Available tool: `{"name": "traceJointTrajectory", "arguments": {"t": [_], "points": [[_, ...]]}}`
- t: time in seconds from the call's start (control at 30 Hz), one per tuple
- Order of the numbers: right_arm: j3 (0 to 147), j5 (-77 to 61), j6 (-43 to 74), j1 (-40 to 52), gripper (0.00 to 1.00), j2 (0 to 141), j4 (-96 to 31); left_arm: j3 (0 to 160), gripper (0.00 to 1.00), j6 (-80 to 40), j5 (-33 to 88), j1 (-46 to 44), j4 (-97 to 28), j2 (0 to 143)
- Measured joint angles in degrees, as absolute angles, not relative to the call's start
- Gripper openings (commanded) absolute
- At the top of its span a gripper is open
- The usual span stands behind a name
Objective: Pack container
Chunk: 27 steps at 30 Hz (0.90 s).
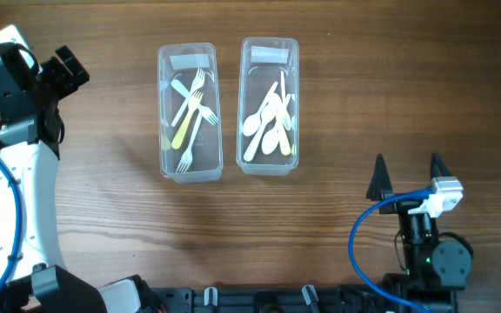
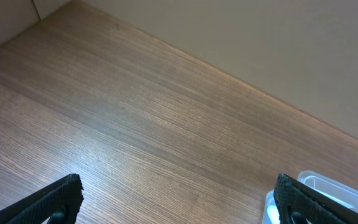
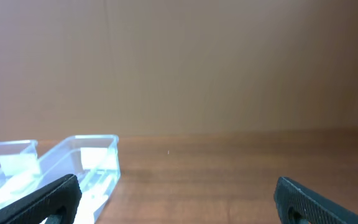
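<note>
1. Left arm (image 1: 17,183): closest to the overhead lens; white, rises along the left edge of the scene and ends in dark hardware at the upper left.
2. Table (image 1: 337,96): wood-grained, carries everything else.
3. Fork container (image 1: 189,175): clear plastic, long and narrow; stands in the upper middle of the table, between the two arms and well apart from both.
4. Spoon container (image 1: 269,168): same clear type; stands just to the right of the other, long sides parallel, close beside it but not touching.
5. Right arm (image 1: 437,256): dark, sits low at the table's lower right, with a blue cable (image 1: 357,233) looping past its left side.
6. Left gripper (image 2: 178,200): jaws spread wide, pinching nothing; hangs above bare wood, with only a container corner showing at the lower right of its wrist view.
7. Right gripper (image 1: 407,176): jaws likewise spread wide and empty; points up the table, both containers low on the left of its wrist view.
8. Spoons (image 1: 268,122): white, heaped lengthwise inside the right container.
9. Forks (image 1: 190,117): white, yellow-green and pale blue, crossed loosely inside the left container.
</note>
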<state>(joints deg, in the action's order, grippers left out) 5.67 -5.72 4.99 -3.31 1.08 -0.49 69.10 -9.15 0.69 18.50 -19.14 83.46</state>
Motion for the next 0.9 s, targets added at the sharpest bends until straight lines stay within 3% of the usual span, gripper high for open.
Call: {"name": "traceJointTrajectory", "arguments": {"t": [0.9], "points": [[2.8,-4.9,1.1,-3.3,1.0,1.0,-5.1,69.1,1.0,-9.1,0.7,18.5,-19.1,83.5]]}}
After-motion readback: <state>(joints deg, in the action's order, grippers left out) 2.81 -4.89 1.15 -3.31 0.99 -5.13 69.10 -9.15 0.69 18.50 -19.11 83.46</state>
